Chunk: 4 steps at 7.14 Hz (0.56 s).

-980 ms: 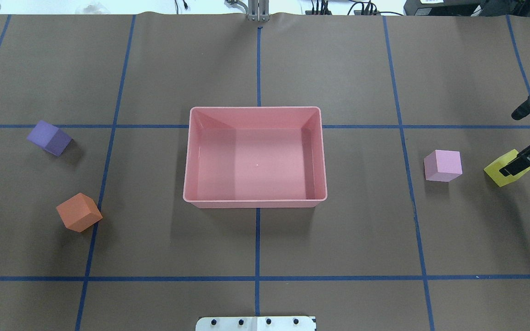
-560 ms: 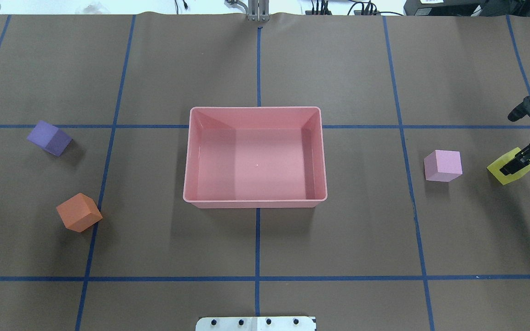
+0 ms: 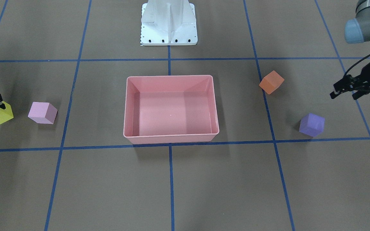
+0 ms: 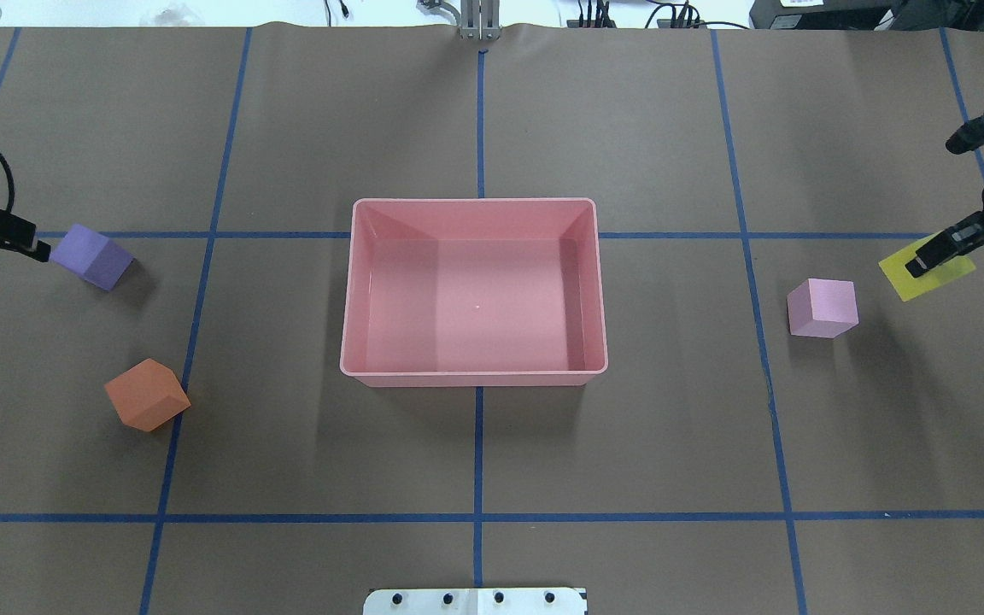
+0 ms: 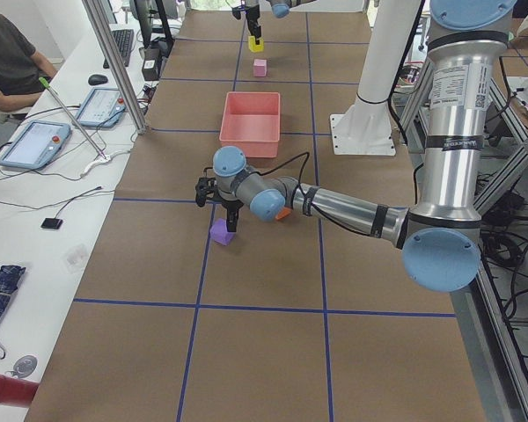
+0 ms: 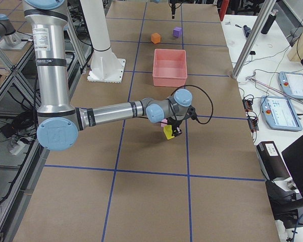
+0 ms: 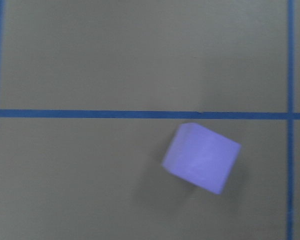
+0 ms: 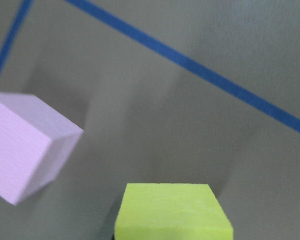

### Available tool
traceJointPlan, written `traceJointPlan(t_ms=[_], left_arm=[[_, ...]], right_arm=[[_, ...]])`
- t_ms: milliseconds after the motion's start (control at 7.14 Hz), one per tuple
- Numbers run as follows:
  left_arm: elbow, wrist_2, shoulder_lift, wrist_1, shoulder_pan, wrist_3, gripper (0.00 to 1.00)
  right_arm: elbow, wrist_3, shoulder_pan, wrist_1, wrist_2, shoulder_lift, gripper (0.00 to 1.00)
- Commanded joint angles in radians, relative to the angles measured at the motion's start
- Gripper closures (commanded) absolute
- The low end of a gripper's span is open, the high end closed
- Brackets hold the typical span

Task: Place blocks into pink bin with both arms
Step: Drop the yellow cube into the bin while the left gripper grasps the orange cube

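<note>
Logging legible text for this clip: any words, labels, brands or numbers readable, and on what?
No text can be read in any view.
Left arm: dark print runs down its upright tube, too small to read.
Right arm: same kind of print, too small to read.
Pink bin: no marking seen.

A robotics lab: teach pendants (image 5: 35,145) on a side bench (image 5: 66,207), tape-gridded table (image 4: 629,444), seated operator (image 5: 9,57) alongside.

Brown paper (image 4: 629,128), gridded with blue tape (image 4: 477,444), spreads wide; a white bench (image 5: 26,264) (tablets (image 5: 33,145), a keyboard (image 5: 123,46)) runs alongside under even light
</note>
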Motion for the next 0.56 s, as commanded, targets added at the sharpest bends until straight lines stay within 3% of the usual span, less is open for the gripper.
traceJointPlan(t_ms=[0,420], left_arm=[[-0.021,0.04,-0.01,-0.151,0.156,0.029,0.09],[-0.07,0.059,0.034,-0.159,0.223,0.39,0.11]], right_arm=[[0.061,0.282,-0.038,-0.112,0.007,0.169,1.0],[0.094,0.808,-0.272,-0.106,-0.054,0.387,1.0]])
